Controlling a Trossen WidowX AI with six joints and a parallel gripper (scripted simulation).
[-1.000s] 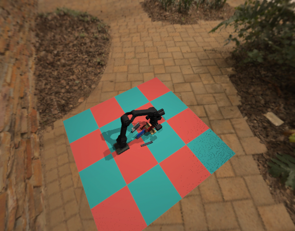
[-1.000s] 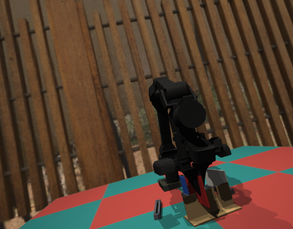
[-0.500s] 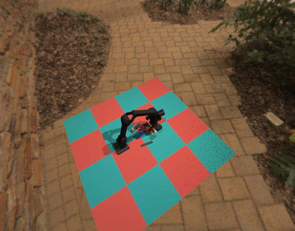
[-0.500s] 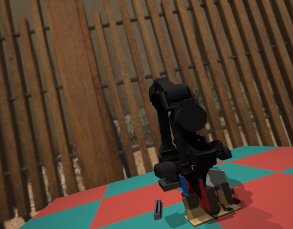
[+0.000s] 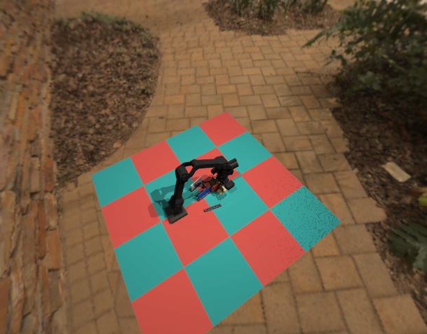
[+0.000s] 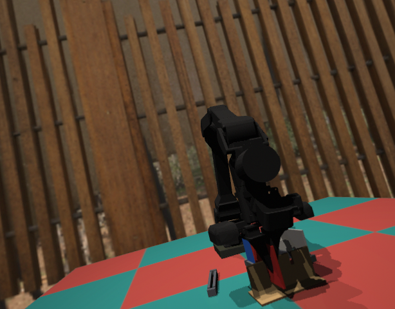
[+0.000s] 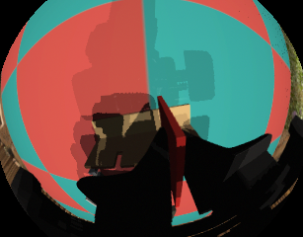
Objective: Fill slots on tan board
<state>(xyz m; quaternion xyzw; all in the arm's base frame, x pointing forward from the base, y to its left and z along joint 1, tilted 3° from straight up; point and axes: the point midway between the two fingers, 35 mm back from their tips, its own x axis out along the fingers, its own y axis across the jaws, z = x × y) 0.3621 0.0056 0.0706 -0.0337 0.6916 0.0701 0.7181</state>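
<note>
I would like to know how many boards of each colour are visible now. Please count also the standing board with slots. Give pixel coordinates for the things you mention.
Red board [image 5: 216, 186] [image 6: 276, 269] [image 7: 177, 148]: 1
Blue board [image 5: 204, 193] [image 6: 248, 251]: 1
Light grey board [image 5: 196, 184] [image 6: 294, 238]: 1
Tan standing board [image 5: 222, 191] [image 6: 261, 278] [image 7: 108, 148]: 1
Total: 4

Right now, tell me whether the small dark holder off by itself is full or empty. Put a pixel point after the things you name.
Empty: the dark holder [image 5: 212, 208] [image 6: 211, 291] shows an open groove, with no board standing in it.
</note>
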